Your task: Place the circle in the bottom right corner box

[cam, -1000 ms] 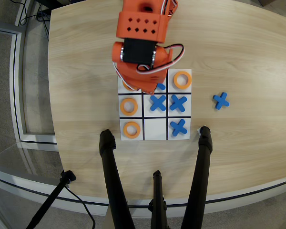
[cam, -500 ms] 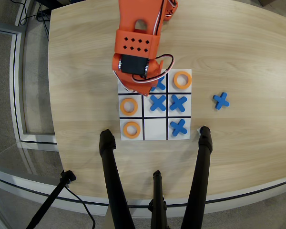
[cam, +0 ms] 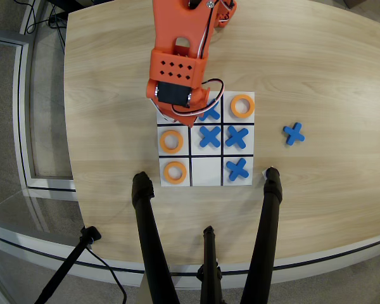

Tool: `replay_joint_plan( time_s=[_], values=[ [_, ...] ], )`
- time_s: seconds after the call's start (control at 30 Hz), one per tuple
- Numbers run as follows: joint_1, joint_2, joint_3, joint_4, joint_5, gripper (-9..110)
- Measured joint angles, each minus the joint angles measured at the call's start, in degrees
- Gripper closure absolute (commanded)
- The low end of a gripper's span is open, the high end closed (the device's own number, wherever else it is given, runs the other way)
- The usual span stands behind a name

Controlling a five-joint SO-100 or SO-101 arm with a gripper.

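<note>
Looking straight down in the overhead view onto a pale wooden table [cam: 329, 76] carrying a white 3x3 board [cam: 206, 172] with black grid lines. Seeing three orange rings on the board: one ring [cam: 242, 106] lying in the top-right corner cell, a second ring [cam: 171, 141] sitting in the middle-left cell, a third ring [cam: 175, 171] resting in the bottom-left corner cell, each lying flat inside its own square. Finding blue crosses in the centre cell [cam: 210, 136], the middle-right cell [cam: 237, 136] and the bottom-right corner cell [cam: 237, 168], with another cross [cam: 211, 114] in the top-middle cell half hidden under the arm, and a spare cross [cam: 294, 133] lying on the table well apart from the board's right edge. Reaching in from the top edge, the orange arm [cam: 177, 38] hanging over the top-left corner cell [cam: 161, 119] and covering most of it. Being unable to tell how far apart the jaws of the gripper [cam: 185, 118] are standing, or whether anything is being held, the arm's own body hiding the fingertips and whatever lies in that cell. Showing four black stand legs [cam: 145, 234] crossing the lower part of the picture.
</note>
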Motion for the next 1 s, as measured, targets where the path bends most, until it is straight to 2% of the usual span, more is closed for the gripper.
replay_joint_plan(
  time_s=[0.77, 1.0],
  values=[
    [1.6, -1.4, -1.1, -1.6, -4.0, 95],
    [0.7, 3.1, -8.0, 6.9, -4.0, 94]
  ],
)
